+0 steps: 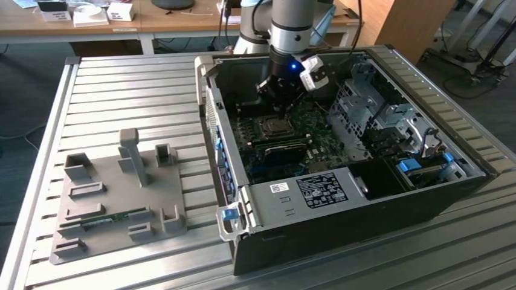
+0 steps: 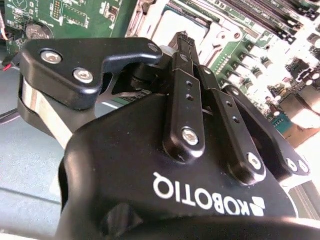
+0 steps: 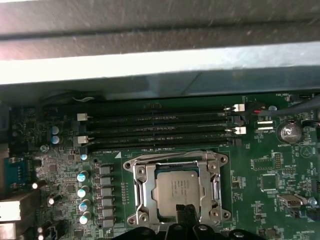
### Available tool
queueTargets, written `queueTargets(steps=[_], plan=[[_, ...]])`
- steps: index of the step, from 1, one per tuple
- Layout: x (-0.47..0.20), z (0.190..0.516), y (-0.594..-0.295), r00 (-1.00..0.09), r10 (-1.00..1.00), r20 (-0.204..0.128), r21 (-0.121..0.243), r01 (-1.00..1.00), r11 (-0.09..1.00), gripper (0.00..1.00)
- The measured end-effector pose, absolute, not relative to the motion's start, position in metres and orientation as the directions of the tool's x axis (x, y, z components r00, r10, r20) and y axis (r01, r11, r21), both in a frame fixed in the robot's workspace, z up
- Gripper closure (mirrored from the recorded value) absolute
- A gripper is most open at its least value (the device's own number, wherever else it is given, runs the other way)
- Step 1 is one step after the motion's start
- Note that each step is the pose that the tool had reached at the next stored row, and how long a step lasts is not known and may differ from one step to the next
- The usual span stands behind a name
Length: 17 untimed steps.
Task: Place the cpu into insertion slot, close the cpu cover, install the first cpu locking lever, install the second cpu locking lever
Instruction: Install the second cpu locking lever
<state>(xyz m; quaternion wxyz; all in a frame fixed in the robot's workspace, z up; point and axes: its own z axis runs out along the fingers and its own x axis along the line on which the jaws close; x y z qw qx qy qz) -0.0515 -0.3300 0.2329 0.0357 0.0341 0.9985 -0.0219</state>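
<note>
Silver-grey cpu (image 3: 180, 187) lying flat inside the insertion slot (image 3: 221, 159) on the green board, with the shiny cpu cover (image 3: 213, 187) folded down around it, the chip's metal top showing through the window. Black gripper (image 3: 187, 214) low over the chip's near edge in the first wrist view, fingers drawn narrow, close together, nothing seen held between them. Same picture from the second wrist view: gripper (image 2: 184, 42) tip reaching down to the rim of the cover, pale chip just beyond it. Cannot tell whether the tip touches metal or hangs just above. Long black memory sticks (image 3: 160, 125) in parallel rows just beside the socket, on the side away from the fingers. From the exterior view, gripper (image 1: 278, 103) down inside the open computer case (image 1: 339, 199), at about twelve o'clock from the cpu (image 1: 274, 125) and near it. Grey fixture plate (image 1: 121, 199) with upright blocks at about nine o'clock from the case, well apart from the arm, lying on the slatted metal table (image 1: 121, 90).
</note>
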Motion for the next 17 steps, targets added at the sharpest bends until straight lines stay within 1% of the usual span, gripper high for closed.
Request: queueTargets(steps=[6,12,17], plan=[[-0.0514,0.2388,-0.3299,-0.995,0.067,-0.073,-0.041,0.07,0.997,0.89],[-0.0515,0.2412,-0.3302,-0.995,0.068,-0.072,-0.022,0.07,0.997,0.89],[-0.0514,0.2415,-0.3306,-0.995,0.068,-0.071,-0.021,0.07,0.997,0.89]])
